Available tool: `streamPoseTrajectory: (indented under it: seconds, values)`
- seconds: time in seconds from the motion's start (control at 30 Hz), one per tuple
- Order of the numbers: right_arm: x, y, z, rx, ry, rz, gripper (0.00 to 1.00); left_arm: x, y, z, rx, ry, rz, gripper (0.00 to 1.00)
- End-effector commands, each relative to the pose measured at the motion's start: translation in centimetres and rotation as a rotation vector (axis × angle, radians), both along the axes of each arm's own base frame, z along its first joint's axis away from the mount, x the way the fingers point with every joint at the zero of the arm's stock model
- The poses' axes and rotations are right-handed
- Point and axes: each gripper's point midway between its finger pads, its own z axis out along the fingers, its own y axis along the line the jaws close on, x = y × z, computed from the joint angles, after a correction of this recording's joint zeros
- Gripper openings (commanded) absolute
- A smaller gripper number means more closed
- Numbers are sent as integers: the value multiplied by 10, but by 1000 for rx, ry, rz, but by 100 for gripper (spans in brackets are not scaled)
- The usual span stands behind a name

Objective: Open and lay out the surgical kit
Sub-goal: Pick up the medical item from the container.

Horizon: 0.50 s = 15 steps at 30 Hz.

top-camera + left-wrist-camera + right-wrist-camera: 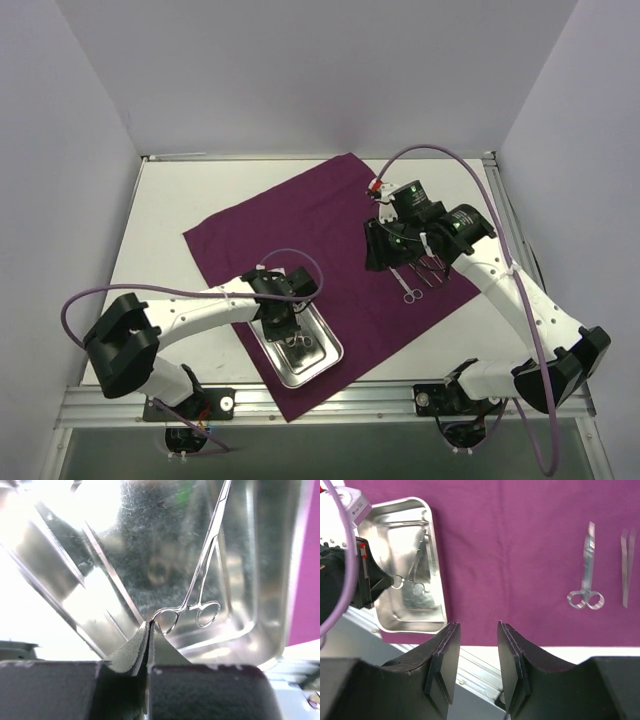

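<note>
Left fingers (130,656) are filling the bottom of the left wrist view, dark and clenched tight, the two pads meeting in a thin seam. And look at the tip: the near ring of the forceps (200,587) is running right into that seam, so they are nipping the forceps by the handle. Forceps are lying inside the tray (260,555), rings towards the camera, slim shaft slanting away up the shiny floor. Tray wall is curving round a corner on the right, and the cloth (309,580) is showing purple just beyond it.

Over to the right wrist view. Right fingers (442,665) are standing apart, released, with purple cloth and a strip of white counter (555,652) showing through the gap. Scissors (585,580) are lying flat on the cloth off to the right, rings towards the camera. Tweezers (626,565) are lying just beside them at the frame edge, not touching them. Far left, the tray is sitting on the cloth, with the left fingers dipping into it at the forceps rings.

Up to the top view. Cloth is lying spread open as a diamond across the counter, one corner reaching the near edge. Tray is resting on the cloth's near part, with the left arm (190,310) reaching over it. Right arm (520,300) is hovering over the cloth's right corner, above the laid-out instruments and well apart from the tray.
</note>
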Motion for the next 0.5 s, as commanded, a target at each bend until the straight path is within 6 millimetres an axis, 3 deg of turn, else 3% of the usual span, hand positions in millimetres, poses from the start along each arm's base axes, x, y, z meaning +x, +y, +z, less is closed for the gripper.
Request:
streamPoseTrajectory:
  seconds: [0.0, 0.2, 0.33, 0.47]
  values:
    - [1, 21, -1, 82, 28, 41, 35, 5, 8, 32, 4, -64, -18, 2]
    - [1, 29, -9, 109, 60, 49, 33, 2, 12, 38, -15, -71, -18, 2]
    - [1, 43, -4, 172, 56, 95, 34, 2, 15, 52, -33, -96, -19, 2]
    - [-18, 73, 12, 361, 107, 237, 43, 11, 9, 92, -123, -182, -25, 2]
